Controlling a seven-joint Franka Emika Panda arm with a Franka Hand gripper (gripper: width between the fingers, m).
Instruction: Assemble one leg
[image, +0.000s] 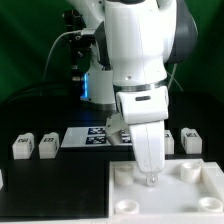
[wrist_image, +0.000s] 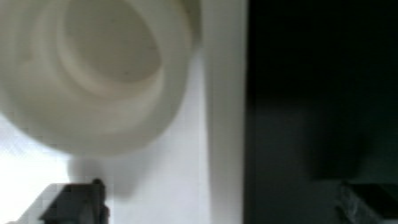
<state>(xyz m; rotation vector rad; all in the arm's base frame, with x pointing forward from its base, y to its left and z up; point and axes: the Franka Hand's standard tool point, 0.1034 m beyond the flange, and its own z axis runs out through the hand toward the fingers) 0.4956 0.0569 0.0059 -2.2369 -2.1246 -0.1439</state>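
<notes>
- A green curtain hangs behind a black table. The white arm stands in the middle of the exterior view and hides part of what lies behind it.
- A white tray lies at the near edge, toward the exterior view's right. Four round sockets show, one at each corner, and I see nothing in them.
- The gripper points straight down, low over the tray beside a socket.
- In the wrist view the fingertips sit at opposite edges of the picture, so the gripper is spread wide. Only tray surface and dark table show between the tips, so it holds nothing.
- That view also shows a large socket close under the camera, and it looks hollow.
- One leg and a second leg lie side by side on the table at the exterior view's left, well apart from the gripper.
- Two more legs lie behind the tray on the exterior view's right, nearer the gripper but untouched.
- The marker board lies flat between the left pair and the arm.
- Progress, as I judge it:
  - No leg stands in any socket that I can see, so the task looks to be at its start.
  - What is left is to grasp a leg, bring it over a socket and seat it.
  - The arm hides no socket, so I can rule out one filled behind it.
</notes>
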